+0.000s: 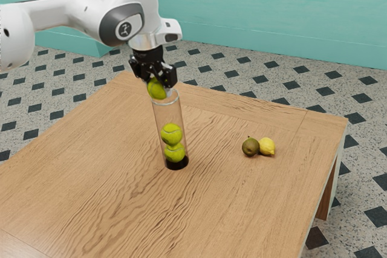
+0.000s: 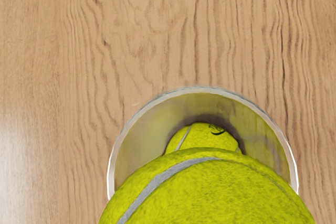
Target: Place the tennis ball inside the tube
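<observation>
Black gripper [image 1: 156,78] hangs over the clear tube [image 1: 159,115], shut on a tennis ball [image 1: 157,89] held at the tube's mouth, slightly toward the exterior view's left. Whether the ball touches the rim cannot be told. The tube stands upright on the table, with two tennis balls stacked inside, an upper ball [image 1: 171,133] and a lower ball [image 1: 175,152]. In the wrist view the held ball [image 2: 210,195] covers part of the tube's round rim [image 2: 203,89], and behind it a ball [image 2: 202,137] lies down inside the tube.
A dark green-brown fruit [image 1: 250,147] and a lemon [image 1: 266,146] lie side by side on the wooden table [image 1: 224,209], toward the exterior view's right from the tube. The table's right edge runs beyond them.
</observation>
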Tool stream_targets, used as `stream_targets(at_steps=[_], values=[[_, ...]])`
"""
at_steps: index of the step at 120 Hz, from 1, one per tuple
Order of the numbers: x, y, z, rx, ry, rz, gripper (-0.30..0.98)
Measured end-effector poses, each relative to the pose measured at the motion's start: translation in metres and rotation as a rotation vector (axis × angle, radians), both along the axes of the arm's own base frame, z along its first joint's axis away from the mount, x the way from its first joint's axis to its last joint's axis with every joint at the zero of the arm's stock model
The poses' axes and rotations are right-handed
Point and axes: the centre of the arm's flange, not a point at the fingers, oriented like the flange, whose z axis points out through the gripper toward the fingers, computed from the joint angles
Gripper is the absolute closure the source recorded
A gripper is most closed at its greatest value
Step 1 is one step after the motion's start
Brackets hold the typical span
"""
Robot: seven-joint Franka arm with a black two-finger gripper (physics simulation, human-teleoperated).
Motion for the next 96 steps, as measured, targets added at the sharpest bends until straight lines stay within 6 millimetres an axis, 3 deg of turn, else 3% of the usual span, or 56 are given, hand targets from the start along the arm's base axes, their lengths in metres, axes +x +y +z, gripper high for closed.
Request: stream_targets(at_steps=[52,58,73,96], values=[[0.018,0.005,-0.008,0.005,-0.006,-0.008,0.62],[0.019,0.005,-0.009,0.004,-0.004,-0.008,0.57],[0.018,0.003,-0.009,-0.012,-0.001,-0.015,0.29],[0.018,0.001,-0.009,-0.026,0.004,-0.03,0.12]])
